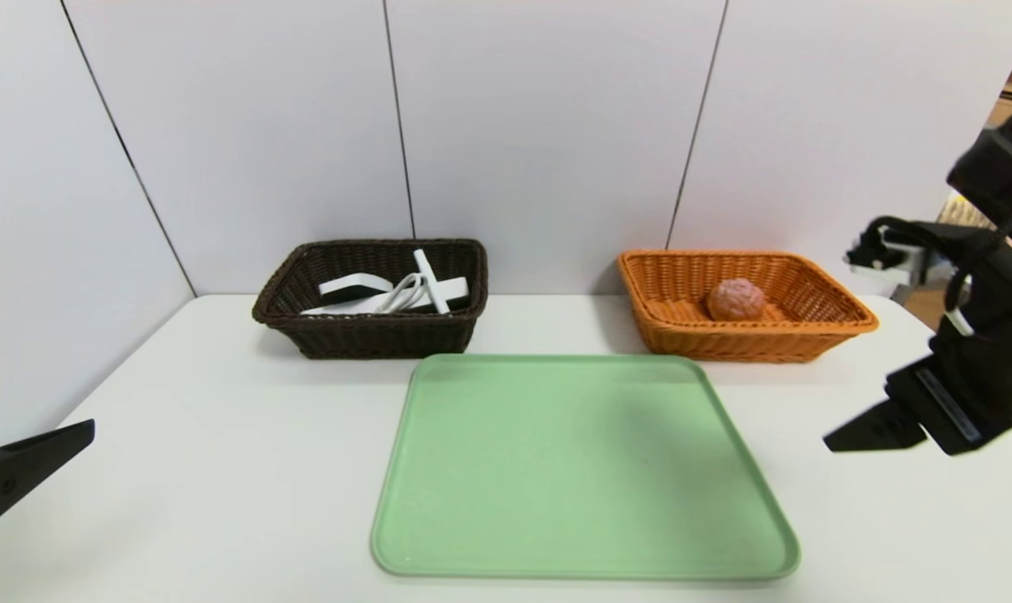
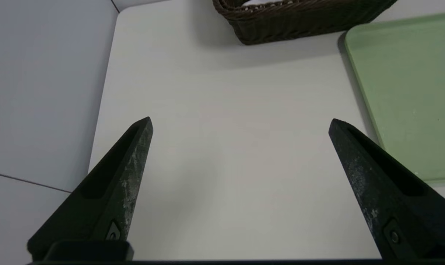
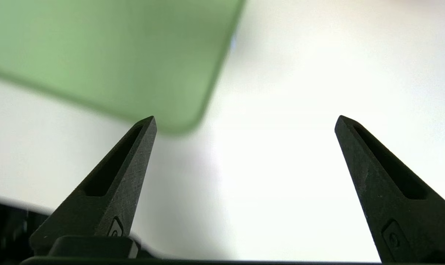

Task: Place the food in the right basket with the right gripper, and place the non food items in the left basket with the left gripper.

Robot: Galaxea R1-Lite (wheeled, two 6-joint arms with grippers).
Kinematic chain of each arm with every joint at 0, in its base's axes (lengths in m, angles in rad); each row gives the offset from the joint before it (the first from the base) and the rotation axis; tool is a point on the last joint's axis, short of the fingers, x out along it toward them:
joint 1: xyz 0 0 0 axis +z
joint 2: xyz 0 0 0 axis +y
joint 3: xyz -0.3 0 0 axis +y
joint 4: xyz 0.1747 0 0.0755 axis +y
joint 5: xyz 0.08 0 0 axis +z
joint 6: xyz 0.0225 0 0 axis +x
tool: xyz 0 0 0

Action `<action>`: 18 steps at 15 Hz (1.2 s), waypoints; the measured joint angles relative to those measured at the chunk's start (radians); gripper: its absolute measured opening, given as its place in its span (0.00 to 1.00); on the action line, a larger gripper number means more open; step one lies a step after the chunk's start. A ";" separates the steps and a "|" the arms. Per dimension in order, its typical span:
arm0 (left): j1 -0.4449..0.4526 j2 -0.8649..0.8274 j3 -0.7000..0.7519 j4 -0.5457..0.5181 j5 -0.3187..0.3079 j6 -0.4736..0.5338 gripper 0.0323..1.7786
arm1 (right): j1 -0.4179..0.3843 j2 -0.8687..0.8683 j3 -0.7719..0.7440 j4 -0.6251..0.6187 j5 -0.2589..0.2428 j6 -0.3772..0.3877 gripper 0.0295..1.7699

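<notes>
White table [image 1: 221,469]: tray [image 1: 581,469] bare between both released grippers, left [image 2: 241,121] and right [image 3: 244,119]; cables [image 1: 389,295] and food [image 1: 735,300] are binned ahead, so sorting appears done.

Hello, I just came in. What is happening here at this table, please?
A two-armed robot is sorting things into baskets, and the sorting looks finished. The green tray in the middle holds nothing. The dark brown basket holds white items with a white cable; the orange basket holds one round brownish food item. Neither pincer holds anything: the left pincer is open above the table left of the tray, and the right pincer is open to the tray's right.
</notes>
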 joint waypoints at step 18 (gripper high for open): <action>0.250 -0.386 0.015 0.327 0.015 0.054 0.95 | -0.299 -0.726 0.491 0.073 0.021 0.001 0.96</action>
